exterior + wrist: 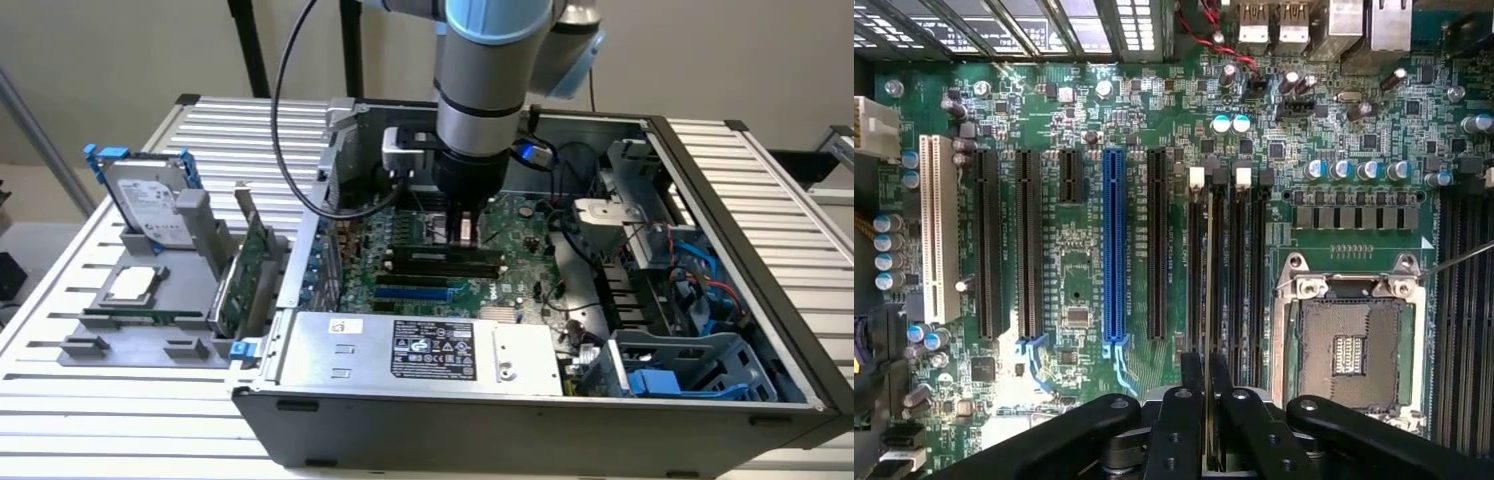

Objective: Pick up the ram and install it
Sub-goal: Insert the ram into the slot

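The ram (1211, 290) shows edge-on in the wrist view as a thin stick running out from between my fingers (1192, 395). My gripper (1209, 365) is shut on it. The stick hangs directly over the row of black memory slots (1239, 270) with white latches, beside the CPU socket (1349, 345), in line with one of the slots nearest the expansion slots. Whether it touches the slot I cannot tell. In the exterior view my gripper (461, 222) reaches straight down into the open computer case (721, 200), just above the motherboard (514, 225).
A grey holder (120, 330) at the exterior view's left carries a silver hard drive with blue rails (140, 195), a tall green expansion card (247, 270) and a CPU (134, 285). The power supply (414, 350) fills the case front. Cables and a drive cage (681, 365) crowd the right.
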Controlling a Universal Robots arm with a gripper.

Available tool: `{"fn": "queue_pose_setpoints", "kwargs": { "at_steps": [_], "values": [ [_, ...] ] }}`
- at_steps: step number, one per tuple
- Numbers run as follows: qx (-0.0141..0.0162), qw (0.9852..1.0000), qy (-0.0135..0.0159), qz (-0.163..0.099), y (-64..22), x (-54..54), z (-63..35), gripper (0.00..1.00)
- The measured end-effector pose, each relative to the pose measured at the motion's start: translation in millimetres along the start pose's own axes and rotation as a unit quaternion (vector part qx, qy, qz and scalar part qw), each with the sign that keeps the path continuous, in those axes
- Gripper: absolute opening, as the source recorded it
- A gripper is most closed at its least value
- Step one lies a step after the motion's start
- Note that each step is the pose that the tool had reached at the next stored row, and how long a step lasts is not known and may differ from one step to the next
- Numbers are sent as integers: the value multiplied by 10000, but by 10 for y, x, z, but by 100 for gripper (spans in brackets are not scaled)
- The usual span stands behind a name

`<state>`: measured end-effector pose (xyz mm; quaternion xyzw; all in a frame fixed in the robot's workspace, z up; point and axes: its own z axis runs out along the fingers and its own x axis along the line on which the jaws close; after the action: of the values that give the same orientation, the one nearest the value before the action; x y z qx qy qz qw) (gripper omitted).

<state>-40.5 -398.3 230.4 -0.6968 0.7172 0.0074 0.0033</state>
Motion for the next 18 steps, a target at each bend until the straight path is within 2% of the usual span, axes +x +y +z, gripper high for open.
{"fn": "queue_pose_setpoints", "kwargs": {
  "at_steps": [4,8,9,18],
  "values": [
    [2,10000,14,-1,6,0,16,0],
    [4,10000,80,1,8,0,29,0],
    [4,10000,87,0,7,0,32,0],
    [4,10000,92,0,13,1,48,0]
  ]
}}
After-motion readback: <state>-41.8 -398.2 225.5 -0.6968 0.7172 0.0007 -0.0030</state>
